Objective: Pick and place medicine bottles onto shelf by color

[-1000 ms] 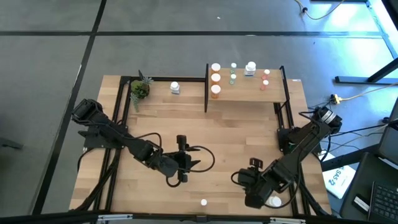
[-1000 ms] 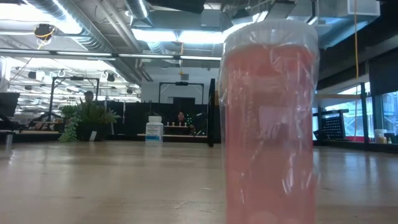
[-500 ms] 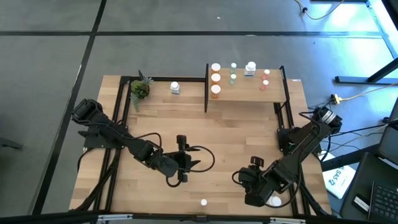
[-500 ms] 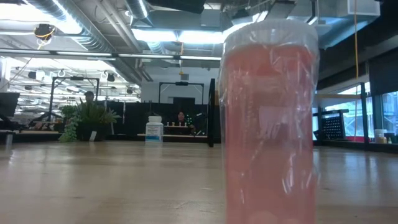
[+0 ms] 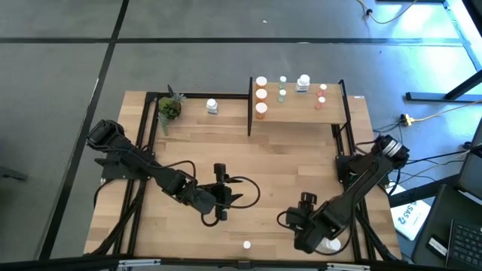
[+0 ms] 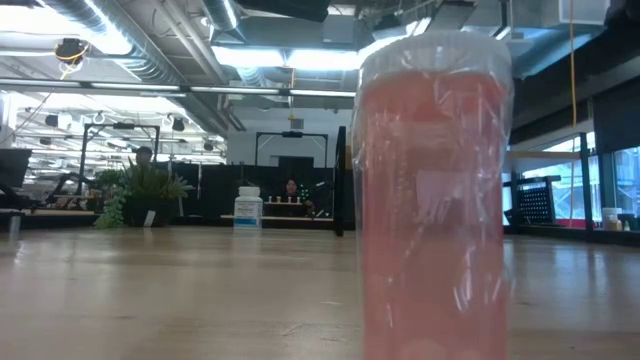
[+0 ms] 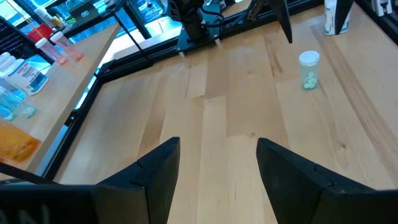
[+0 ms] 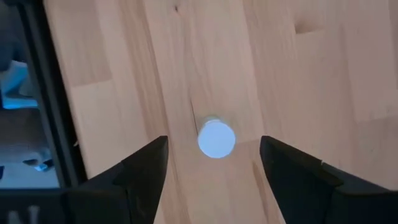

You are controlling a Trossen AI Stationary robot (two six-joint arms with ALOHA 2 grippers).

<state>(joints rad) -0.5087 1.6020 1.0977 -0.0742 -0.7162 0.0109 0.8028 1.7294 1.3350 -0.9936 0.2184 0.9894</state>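
Note:
The shelf (image 5: 297, 111) stands at the far right with orange (image 5: 260, 95), green (image 5: 282, 90), white (image 5: 303, 83) and pinkish-red (image 5: 321, 95) bottles on it. My right gripper (image 8: 214, 163) is open and points down over a white-capped bottle (image 8: 216, 138) standing on the table near the right front corner (image 5: 330, 244); its fingers stand on either side, apart from it. My left gripper (image 7: 217, 163) is open and empty over the table's middle (image 5: 233, 197). A pinkish-red bottle (image 6: 435, 200) stands at the front edge (image 5: 246, 244). A bottle of green pills (image 7: 309, 67) shows in the left wrist view.
A larger white bottle (image 5: 212, 106) and a small potted plant (image 5: 169, 108) stand at the far left. Black frame rails run along the table's left and right sides (image 5: 348, 132). Bare wood lies between the two arms and in front of the shelf.
My right arm has shifted a little toward the table's left and near edge. Nothing else has moved.

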